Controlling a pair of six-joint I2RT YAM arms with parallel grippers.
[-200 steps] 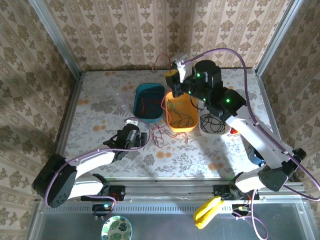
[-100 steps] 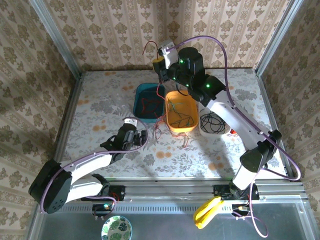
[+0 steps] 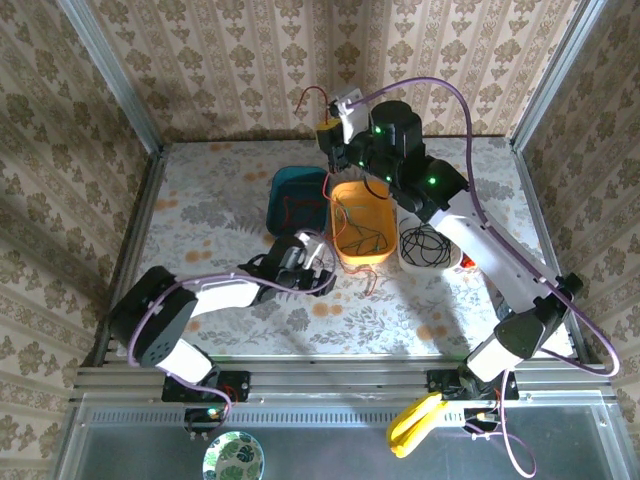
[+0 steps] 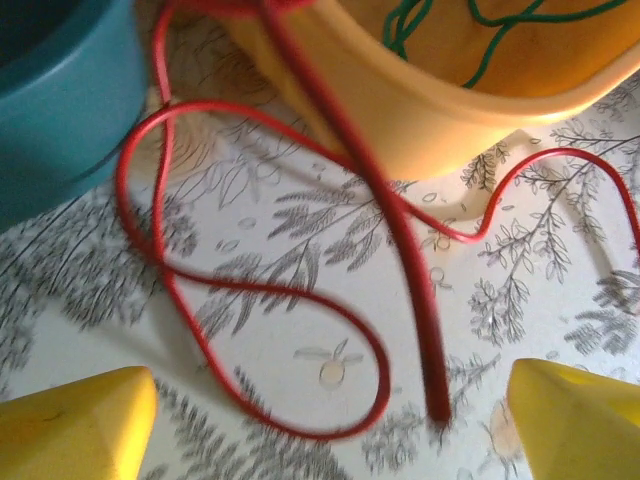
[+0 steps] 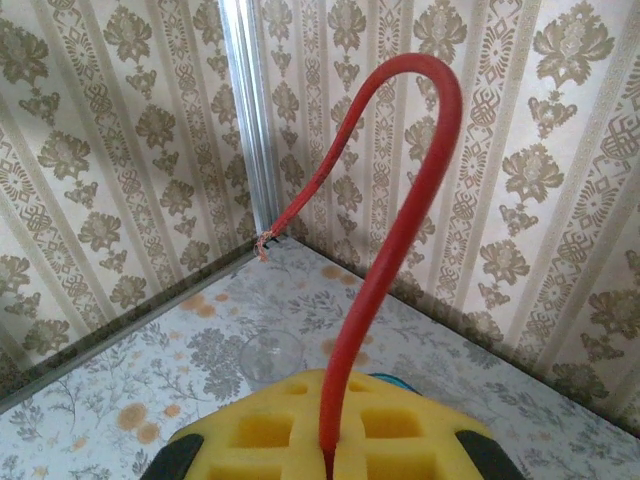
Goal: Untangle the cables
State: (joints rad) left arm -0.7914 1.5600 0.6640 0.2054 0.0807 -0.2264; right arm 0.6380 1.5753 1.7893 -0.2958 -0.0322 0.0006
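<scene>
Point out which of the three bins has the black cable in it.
The white bin, rightmost of the row, holds the black cable; the orange bin holds green cable, the teal bin holds red cable.

We see bright, even light; soft shadows lie on the counter (image 3: pixel 200 210); the raised red cable (image 4: pixel 400 240) looks blurred in the left wrist view.

Red cable (image 4: pixel 405 250); green cable (image 4: pixel 520 18) in an orange bin (image 4: pixel 480 100); teal bin (image 4: pixel 50 110); black cable (image 3: pixel 425 243) in a white bin (image 3: pixel 404 262); the left pads (image 4: pixel 80 425) and right pads (image 5: pixel 270 430) are yellow. The table (image 3: pixel 200 210) is white, printed with grey leaf sprigs and orange flowers; the walls (image 5: pixel 100 150) wear beige paper, striped, with damask medallions.
</scene>
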